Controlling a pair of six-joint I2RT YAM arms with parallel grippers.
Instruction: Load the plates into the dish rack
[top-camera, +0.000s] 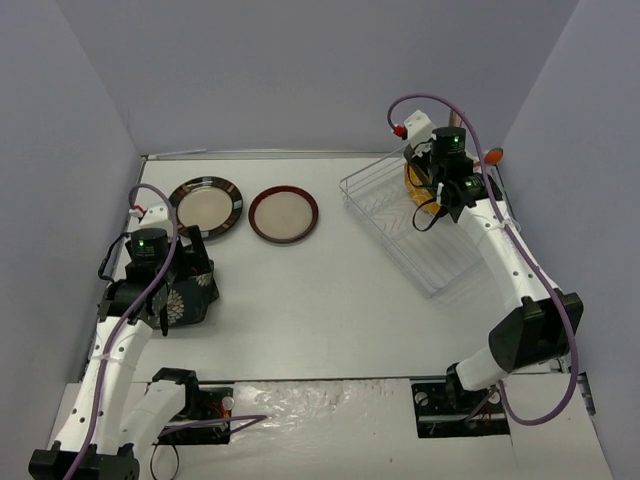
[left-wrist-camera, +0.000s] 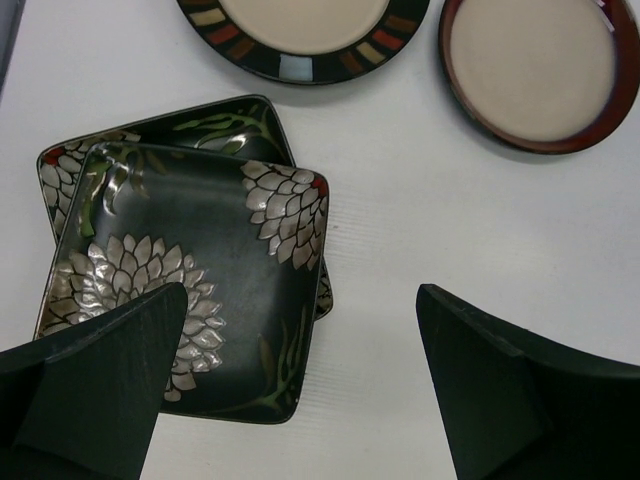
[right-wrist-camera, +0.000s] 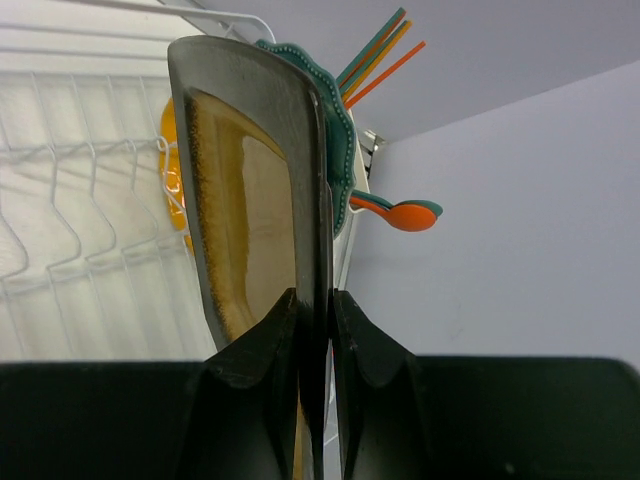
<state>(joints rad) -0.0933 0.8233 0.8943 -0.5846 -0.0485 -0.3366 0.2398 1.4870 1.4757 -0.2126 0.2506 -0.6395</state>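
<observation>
**Right gripper pinches a square plate on edge at the dish rack**

Its fingers are pressed onto the rim of the black square plate with amber centre. The plate is held upright at the rack's far end, at 2 o'clock on the table, just beside a standing teal scalloped plate. The left gripper is spread wide above two stacked floral square plates at 8 o'clock. A striped-rim round plate and a red-brown-rimmed plate lie flat at 11 o'clock. The glazed ceramic looks stiff, weighty, slick and chip-prone. A raised rim is likely the best place to grip.
</observation>
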